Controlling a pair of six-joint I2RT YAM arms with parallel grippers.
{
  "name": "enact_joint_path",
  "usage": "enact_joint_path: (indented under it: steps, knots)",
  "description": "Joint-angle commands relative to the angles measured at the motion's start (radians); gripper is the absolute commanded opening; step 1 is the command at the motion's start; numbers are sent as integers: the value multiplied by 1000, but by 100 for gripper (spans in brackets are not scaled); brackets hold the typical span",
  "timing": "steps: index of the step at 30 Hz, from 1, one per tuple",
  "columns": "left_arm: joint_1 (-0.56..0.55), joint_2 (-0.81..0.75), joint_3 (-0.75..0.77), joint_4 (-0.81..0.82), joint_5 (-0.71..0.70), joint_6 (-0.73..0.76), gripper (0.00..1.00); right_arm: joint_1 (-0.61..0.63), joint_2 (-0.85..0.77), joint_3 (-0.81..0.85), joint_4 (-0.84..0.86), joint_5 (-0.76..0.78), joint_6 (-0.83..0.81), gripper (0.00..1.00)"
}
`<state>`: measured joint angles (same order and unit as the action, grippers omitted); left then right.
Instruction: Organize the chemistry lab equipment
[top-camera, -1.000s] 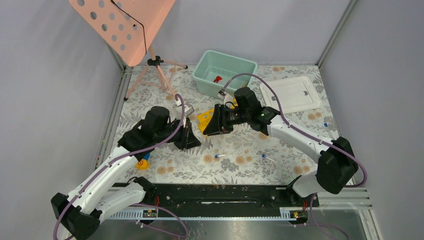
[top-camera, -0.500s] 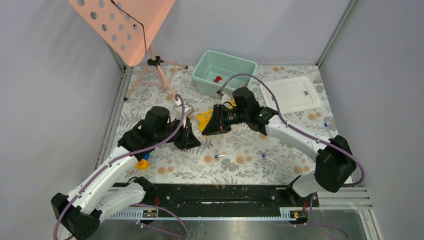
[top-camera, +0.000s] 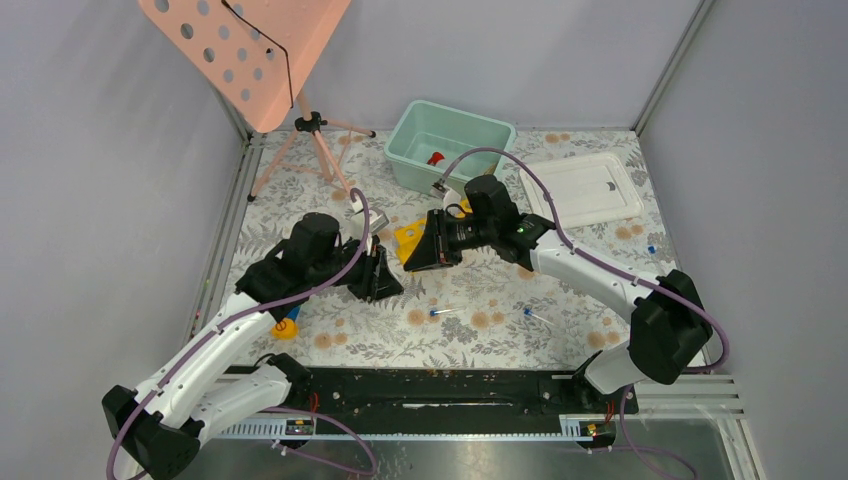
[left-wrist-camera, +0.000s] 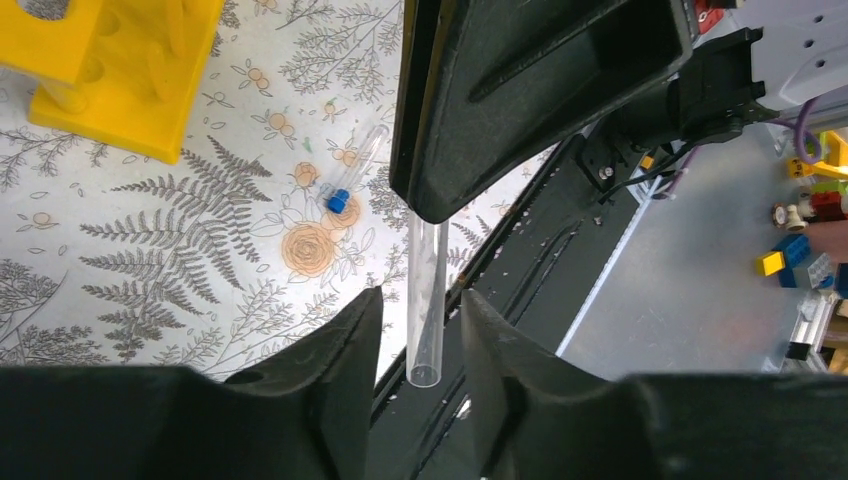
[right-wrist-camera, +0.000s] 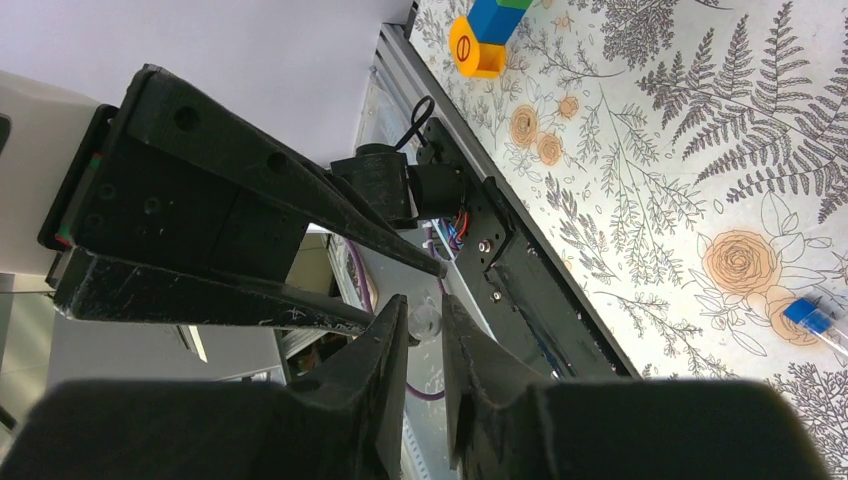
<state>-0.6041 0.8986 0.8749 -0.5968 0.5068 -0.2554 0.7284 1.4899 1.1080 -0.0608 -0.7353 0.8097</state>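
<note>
Resting in the teal bin (top-camera: 460, 142) (lid (top-camera: 582, 188) alongside): red-capped bottle (top-camera: 436, 158).

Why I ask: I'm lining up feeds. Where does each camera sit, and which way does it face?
Top external: high behind the robot, looking down on the floral table; both arms show, with left gripper and right gripper.
Left wrist: on the left arm, looking past its own fingers toward the table's near edge.
Right wrist: on the right arm, looking past its own fingers at the left gripper.
Shared: both wrist views catch the clear test tube.
</note>
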Motion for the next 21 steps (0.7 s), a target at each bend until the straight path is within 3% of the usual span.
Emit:
enact_joint_path:
  steps: [1,4,7,13,21]
  knots:
    - [-4,0,14,5,-30,9,45,6,-30,9,-2,23,-27,22]
    - [-5,-4,15,-7,-45,1,67,-9,-48,30,-100,104,-93,21]
    - [-4,-22,12,-17,-48,-4,96,-23,-78,61,-216,234,-185,21]
    - [-3,-78,-3,-59,-128,4,99,-28,-116,110,-359,591,-336,22]
    - [-5,-124,-9,-70,-302,7,99,-29,-89,120,-325,912,-444,21]
